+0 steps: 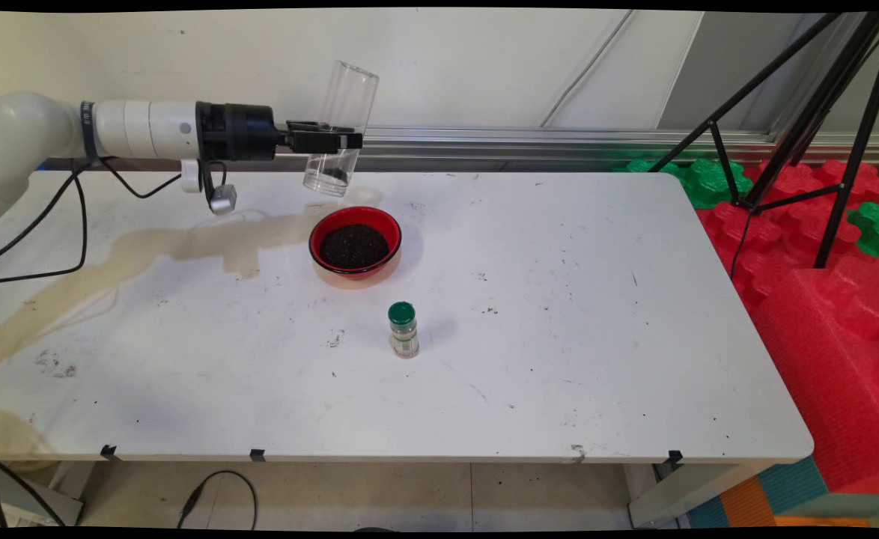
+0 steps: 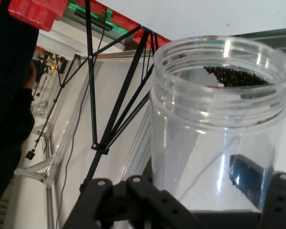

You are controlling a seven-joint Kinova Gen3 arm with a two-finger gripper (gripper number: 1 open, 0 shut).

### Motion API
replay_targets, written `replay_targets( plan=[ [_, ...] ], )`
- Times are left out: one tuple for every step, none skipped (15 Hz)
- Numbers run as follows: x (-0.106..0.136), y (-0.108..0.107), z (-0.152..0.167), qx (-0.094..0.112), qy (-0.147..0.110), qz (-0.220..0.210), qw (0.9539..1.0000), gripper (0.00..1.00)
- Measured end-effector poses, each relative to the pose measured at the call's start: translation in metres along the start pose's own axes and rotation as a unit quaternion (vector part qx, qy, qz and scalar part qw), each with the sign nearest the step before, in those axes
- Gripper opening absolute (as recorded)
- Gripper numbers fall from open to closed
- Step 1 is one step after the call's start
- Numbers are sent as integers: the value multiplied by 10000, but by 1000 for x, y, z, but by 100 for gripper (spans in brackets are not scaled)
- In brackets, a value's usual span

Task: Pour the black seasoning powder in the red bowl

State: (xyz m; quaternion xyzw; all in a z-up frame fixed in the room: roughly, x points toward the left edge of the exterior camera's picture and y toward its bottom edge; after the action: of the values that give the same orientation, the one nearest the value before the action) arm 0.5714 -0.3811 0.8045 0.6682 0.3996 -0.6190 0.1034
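Right now my gripper (image 1: 335, 140) is clamped around the middle of a clear plastic jar (image 1: 338, 127), holding it in the air above the far side of the white table (image 1: 559, 359), just behind the red bowl (image 1: 355, 241). The jar leans, its base up and tipped toward the wall, its open mouth lowest and nearest the bowl. A little dark grainy stuff (image 2: 236, 76) sits inside it; the hand view shows a patch of it close to the threaded rim. The bowl below already holds a bed of the same dark grains (image 1: 353, 245).

What worries me first is the grip. The jar's wall is smooth and round, and my fingers pinch it on two narrow lines only, so I judge it could rotate or slide between them if I swing quickly. Should it slip, it would drop near or onto the bowl and could knock it, scattering grains over a tabletop that is already speckled.

The second risk is the loose remainder. If I tilt the mouth further downward while the jar is not over the bowl, those grains would land on the table instead.

Nearer the front edge, a small shaker with a green cap (image 1: 403, 329) stands upright, well apart from my gripper; a low sweeping path could topple it.
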Motion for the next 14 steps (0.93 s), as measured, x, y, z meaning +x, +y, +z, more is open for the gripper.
replay_targets(
  plan=[
    [0, 0, 0, -3, 6, -19, 10000, 0],
    [1, 0, 0, -10, 14, -59, 10000, 0],
    [1, 0, 0, -16, 19, -88, 10000, 0],
    [2, 0, -1, -26, 26, -135, 9999, 0],
    [2, 0, -1, -33, 30, -165, 9999, 0],
    [2, 1, -1, -45, 34, -217, 9997, 0],
    [3, 1, -1, -53, 37, -254, 9997, 0],
    [3, 1, -1, -69, 38, -323, 9994, 0],
    [3, 2, -1, -80, 39, -375, 9993, 0],
    [4, 2, -1, -96, 38, -463, 9989, 0],
    [4, 2, -1, -107, 41, -524, 9986, 0],
    [4, 3, -1, -123, 43, -622, 9980, 0],
    [5, 3, -1, -132, 45, -688, 9975, 0],
    [5, 3, -1, -147, 47, -798, 9967, 0]
  ],
)
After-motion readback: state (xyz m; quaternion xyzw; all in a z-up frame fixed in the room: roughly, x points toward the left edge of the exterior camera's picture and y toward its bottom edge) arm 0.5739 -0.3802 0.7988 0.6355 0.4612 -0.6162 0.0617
